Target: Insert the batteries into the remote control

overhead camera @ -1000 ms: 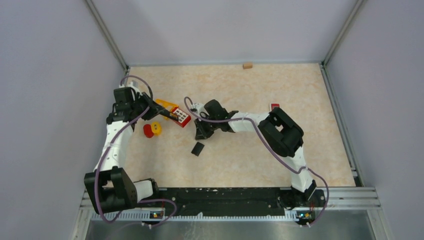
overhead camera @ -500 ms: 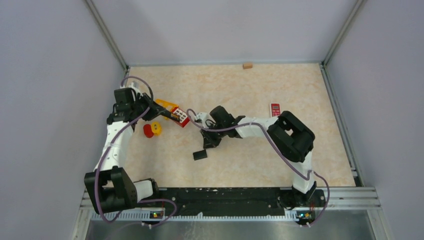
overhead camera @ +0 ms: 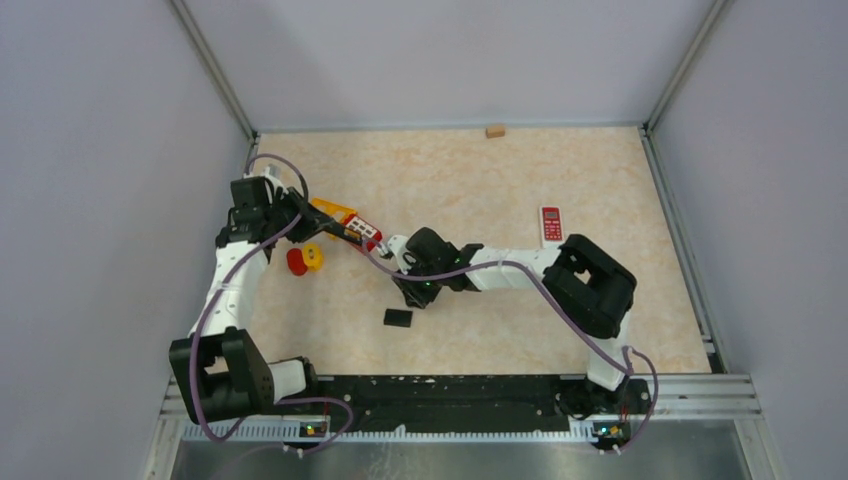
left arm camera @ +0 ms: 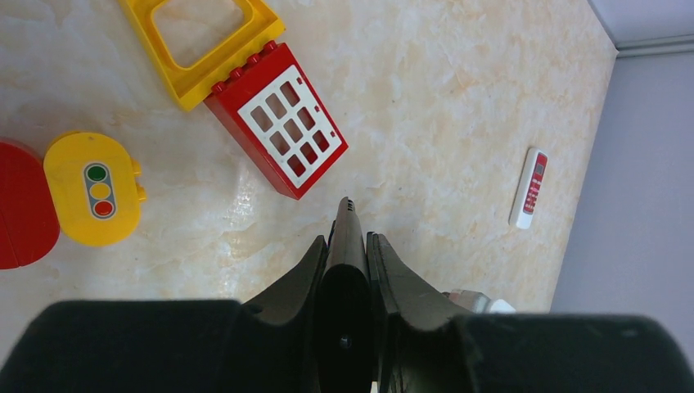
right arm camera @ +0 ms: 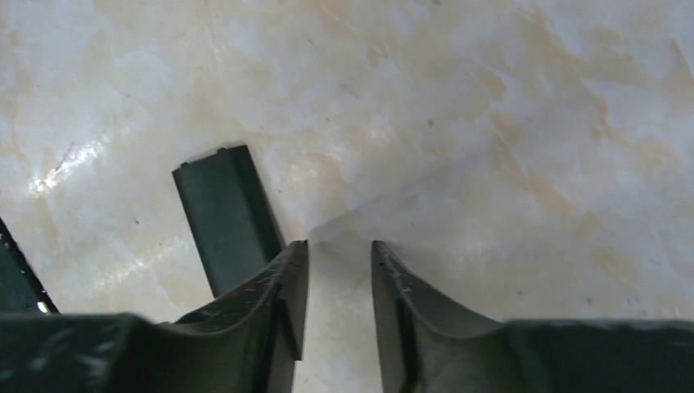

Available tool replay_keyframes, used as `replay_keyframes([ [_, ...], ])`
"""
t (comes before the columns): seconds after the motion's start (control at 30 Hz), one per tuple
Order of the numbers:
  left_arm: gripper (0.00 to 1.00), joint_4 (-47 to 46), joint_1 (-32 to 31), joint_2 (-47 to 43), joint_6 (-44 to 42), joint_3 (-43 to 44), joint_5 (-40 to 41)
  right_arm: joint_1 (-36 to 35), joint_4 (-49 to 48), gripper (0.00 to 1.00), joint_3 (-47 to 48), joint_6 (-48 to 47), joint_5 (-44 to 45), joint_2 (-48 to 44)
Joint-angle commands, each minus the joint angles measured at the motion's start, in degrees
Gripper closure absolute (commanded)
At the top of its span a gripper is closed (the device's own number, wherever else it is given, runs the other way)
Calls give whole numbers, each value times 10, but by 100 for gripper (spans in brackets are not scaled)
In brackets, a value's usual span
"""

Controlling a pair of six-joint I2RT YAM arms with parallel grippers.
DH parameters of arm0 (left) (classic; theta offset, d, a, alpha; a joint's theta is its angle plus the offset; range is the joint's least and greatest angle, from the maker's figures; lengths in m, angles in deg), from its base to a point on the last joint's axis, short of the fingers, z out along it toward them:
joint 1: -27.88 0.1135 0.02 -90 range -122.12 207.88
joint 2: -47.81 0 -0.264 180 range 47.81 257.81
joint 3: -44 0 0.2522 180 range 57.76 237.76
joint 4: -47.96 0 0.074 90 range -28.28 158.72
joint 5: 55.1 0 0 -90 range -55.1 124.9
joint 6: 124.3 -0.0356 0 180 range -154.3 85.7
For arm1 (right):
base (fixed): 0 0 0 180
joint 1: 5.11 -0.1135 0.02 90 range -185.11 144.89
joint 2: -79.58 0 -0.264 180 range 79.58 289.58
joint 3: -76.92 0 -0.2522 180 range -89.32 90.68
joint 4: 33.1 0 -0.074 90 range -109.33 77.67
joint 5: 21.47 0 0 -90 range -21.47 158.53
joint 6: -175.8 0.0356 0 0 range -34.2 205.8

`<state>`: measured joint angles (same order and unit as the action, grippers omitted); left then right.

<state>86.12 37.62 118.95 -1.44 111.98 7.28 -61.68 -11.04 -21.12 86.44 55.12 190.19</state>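
My left gripper (overhead camera: pixel 318 222) is shut on a long black remote control (left arm camera: pixel 347 221), seen edge-on between the jaws in the left wrist view (left arm camera: pixel 347 239), held above the table by the toy blocks. My right gripper (overhead camera: pixel 418 292) is open and empty, low over bare table (right arm camera: pixel 339 246). A flat black rectangular cover (right arm camera: pixel 225 217) lies just left of its left finger; the cover also shows in the top view (overhead camera: pixel 398 317). No batteries are in view.
A small red-and-white remote (overhead camera: pixel 550 222) lies at right, also in the left wrist view (left arm camera: pixel 530 187). A yellow frame block (left arm camera: pixel 200 37), red window block (left arm camera: pixel 282 131), yellow traffic-light block (left arm camera: pixel 92 188) and red block (left arm camera: pixel 20 205) lie by the left gripper. A wooden block (overhead camera: pixel 494 130) sits at the back edge.
My right gripper has moved nearer and slightly right, its arm uncovering more of the red-and-white remote. The black cover has slid a little nearer and turned. The left arm has hardly moved.
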Motion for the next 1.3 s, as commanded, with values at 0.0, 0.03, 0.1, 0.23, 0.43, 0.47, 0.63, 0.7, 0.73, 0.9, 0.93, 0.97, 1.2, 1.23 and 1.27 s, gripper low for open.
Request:
replay_keyframes([
  [0.0, 100, -24, 4, -9, -3, 3, -5, 1, 9, 61, -26, 15, 53, -65],
  [0.03, 100, -24, 5, -10, -3, 3, -3, 0, 7, 59, -29, 13, 45, -73],
  [0.1, 100, -23, 5, -12, -3, 2, -1, -6, 3, 55, -35, 4, 31, -83],
  [0.23, 100, -23, 6, -13, -4, 0, -1, -28, -5, 37, -46, -33, 15, -88],
  [0.43, 100, -22, 8, -14, -3, -1, -2, -60, -15, 25, -41, -60, 47, -70],
  [0.47, 100, -22, 8, -14, -3, -1, -2, -63, -13, 25, -38, -66, 54, -65],
  [0.63, 100, -22, 8, -13, -5, 1, -3, -76, -4, 30, -30, -96, 55, -47],
  [0.7, 100, -21, 8, -12, -4, 0, -3, -80, 1, 33, -27, -107, 56, -41],
  [0.73, 100, -22, 9, -12, -4, 0, -3, -82, 5, 34, -26, -111, 55, -39],
  [0.9, 100, -23, 9, -9, -3, 1, -7, -84, 26, 38, -13, -117, 63, -19],
  [0.93, 100, -22, 10, -10, -4, 1, -6, -84, 30, 40, -8, -117, 65, -16],
  [0.97, 100, -21, 10, -11, -5, 2, -4, -84, 32, 41, -5, -117, 68, -14],
  [1.2, 100, -17, 11, -10, -7, 5, -1, -84, 52, 69, 17, -102, 103, -2],
  [1.23, 100, -15, 10, -10, -7, 5, 1, -84, 53, 72, 18, -96, 119, -3],
  [1.27, 100, -15, 10, -11, -6, 4, 3, -84, 52, 74, 18, -93, 129, -5],
])
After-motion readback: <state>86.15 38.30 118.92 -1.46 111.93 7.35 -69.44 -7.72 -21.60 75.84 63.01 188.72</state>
